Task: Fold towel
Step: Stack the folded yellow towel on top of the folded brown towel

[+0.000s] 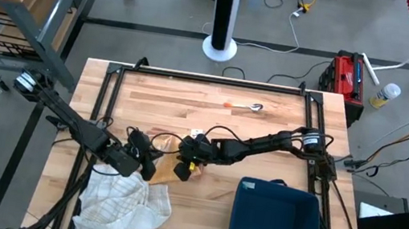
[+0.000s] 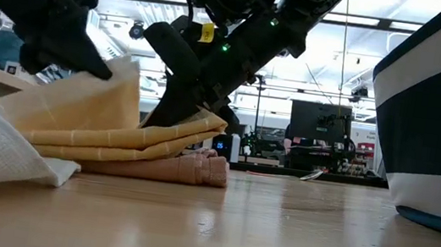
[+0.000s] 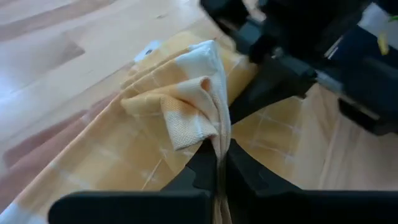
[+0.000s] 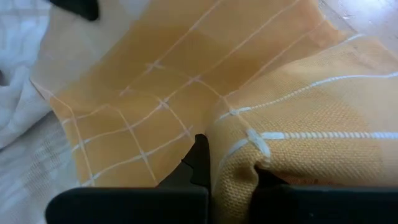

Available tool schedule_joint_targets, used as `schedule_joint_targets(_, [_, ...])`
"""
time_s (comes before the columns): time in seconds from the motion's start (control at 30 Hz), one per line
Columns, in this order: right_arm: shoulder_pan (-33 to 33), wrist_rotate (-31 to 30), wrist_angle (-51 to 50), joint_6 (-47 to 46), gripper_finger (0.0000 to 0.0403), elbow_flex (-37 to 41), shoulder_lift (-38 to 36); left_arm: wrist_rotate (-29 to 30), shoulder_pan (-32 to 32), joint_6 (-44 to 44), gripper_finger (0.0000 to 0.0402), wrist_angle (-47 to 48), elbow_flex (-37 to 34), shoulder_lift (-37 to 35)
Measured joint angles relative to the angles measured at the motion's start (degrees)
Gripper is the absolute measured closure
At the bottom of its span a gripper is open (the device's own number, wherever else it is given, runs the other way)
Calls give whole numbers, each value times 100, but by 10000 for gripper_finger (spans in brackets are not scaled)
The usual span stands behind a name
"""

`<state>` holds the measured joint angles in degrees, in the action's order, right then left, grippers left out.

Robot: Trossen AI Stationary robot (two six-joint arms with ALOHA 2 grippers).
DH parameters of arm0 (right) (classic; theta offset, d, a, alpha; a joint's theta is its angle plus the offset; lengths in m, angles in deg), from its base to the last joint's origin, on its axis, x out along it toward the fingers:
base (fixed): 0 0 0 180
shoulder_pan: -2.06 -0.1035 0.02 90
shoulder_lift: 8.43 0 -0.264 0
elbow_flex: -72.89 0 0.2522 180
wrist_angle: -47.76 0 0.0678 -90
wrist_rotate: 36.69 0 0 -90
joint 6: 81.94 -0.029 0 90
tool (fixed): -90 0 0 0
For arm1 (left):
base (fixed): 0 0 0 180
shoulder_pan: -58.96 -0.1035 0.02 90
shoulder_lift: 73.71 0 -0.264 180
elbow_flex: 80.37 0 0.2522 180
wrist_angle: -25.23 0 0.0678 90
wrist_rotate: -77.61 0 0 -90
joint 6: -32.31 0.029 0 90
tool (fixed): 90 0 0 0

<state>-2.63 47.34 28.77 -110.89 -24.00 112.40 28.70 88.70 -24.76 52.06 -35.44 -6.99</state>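
An orange towel with white grid lines [image 1: 170, 166] [image 2: 129, 137] lies partly folded on the wooden table, left of its middle. Its lower layers rest on a folded pinkish cloth on the tabletop. My left gripper [image 1: 146, 167] [image 3: 219, 163] comes from the table's left and is shut on a bunched part of the towel, raised above the rest. From the right, my right gripper [image 1: 185, 165] [image 4: 227, 171] is shut on the towel's other side, low near the table. A crumpled white towel [image 1: 122, 204] lies beside it toward the near edge. My left gripper pinches a crumpled, bunched-up edge of the orange towel [image 3: 208, 121] between its two fingers, several layers together. The fingers slant down from the table's left. That part is lifted [image 2: 110, 83] while the rest of the towel stays lower. My right gripper pinches a folded edge of the orange towel [image 4: 239, 158] between its two fingers, slanting down from the table's right. The cloth there stays low, with the folded layers [image 2: 172, 134] resting on the pinkish cloth below it.
A dark blue bin [image 1: 274, 222] stands at the near right. A small spoon-like utensil [image 1: 250, 107] lies near the far edge. A black frame rail [image 1: 210, 79] runs around the tabletop. Bare wood shows in the far half of the table.
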Motion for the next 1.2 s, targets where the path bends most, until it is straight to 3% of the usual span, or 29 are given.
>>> schedule_joint_targets(0.17, [0,-1,-2,-1,403,0,0,50,-13,-117,397,350,230,368])
schedule_joint_targets(0.37, [-2,4,-28,9,403,0,0,33,-33,-1381,398,1752,248,566])
schedule_joint_targets(0.53, [-2,4,-26,20,403,0,0,13,-142,-1745,393,1866,27,542])
schedule_joint_targets(0.97, [-2,47,-28,20,403,0,0,-237,-490,-2191,235,2271,-94,557])
schedule_joint_targets(1.2, [-4,50,-26,7,403,0,0,-196,-493,-2386,208,2642,-100,572])
